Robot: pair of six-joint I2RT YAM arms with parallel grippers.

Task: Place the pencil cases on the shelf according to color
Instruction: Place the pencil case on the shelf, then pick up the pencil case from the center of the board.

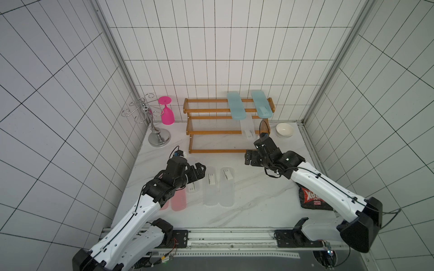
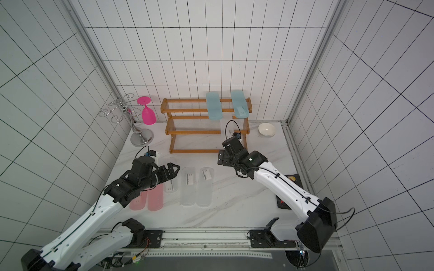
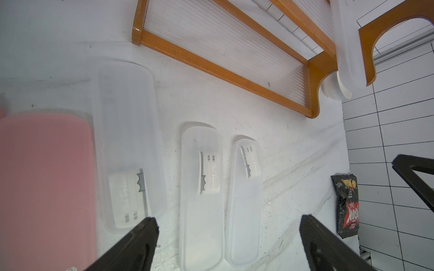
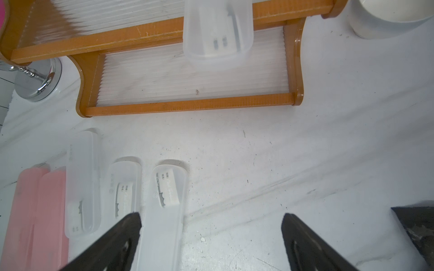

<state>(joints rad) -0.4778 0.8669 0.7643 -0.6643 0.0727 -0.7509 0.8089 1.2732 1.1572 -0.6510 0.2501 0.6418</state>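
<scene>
One white marble tabletop (image 1: 258,206) carries everything on view. Against the middle of its far edge stands the shelf (image 1: 211,132), three stepped tiers of orange-brown wood and clear ribbed plastic.

The left arm (image 1: 131,218) reaches in from the near left corner, the right arm (image 1: 328,187) from the near right corner. The left gripper (image 1: 200,172) hangs over the far end of the leftmost clear case (image 1: 194,187), its jaws spread wide with nothing between them. The right gripper (image 1: 247,158) hangs above bare tabletop just in front of the shelf's right end, also gaping wide and empty.

Two light blue pencil cases (image 1: 236,106) (image 1: 261,104) lie side by side across the right half of the top tier, both poking out over its front rail. One clear pencil case (image 1: 249,129) lies on the middle tier below them, its labelled end overhanging the front rail. The leftmost clear case and two more clear cases (image 1: 210,187) (image 1: 226,187) lie in a row on the tabletop, left of centre, pointing toward the shelf. Two pink cases (image 2: 155,198) (image 2: 136,203) lie just beside them toward the left edge, partly hidden under the left arm.

At the far left corner stands a silver wire stand (image 1: 159,138) with a pink goblet (image 1: 167,115) hanging upside down from it. A black snack bag (image 1: 312,199) lies near the right edge, and a small white bowl (image 1: 284,129) sits at the far right corner.
</scene>
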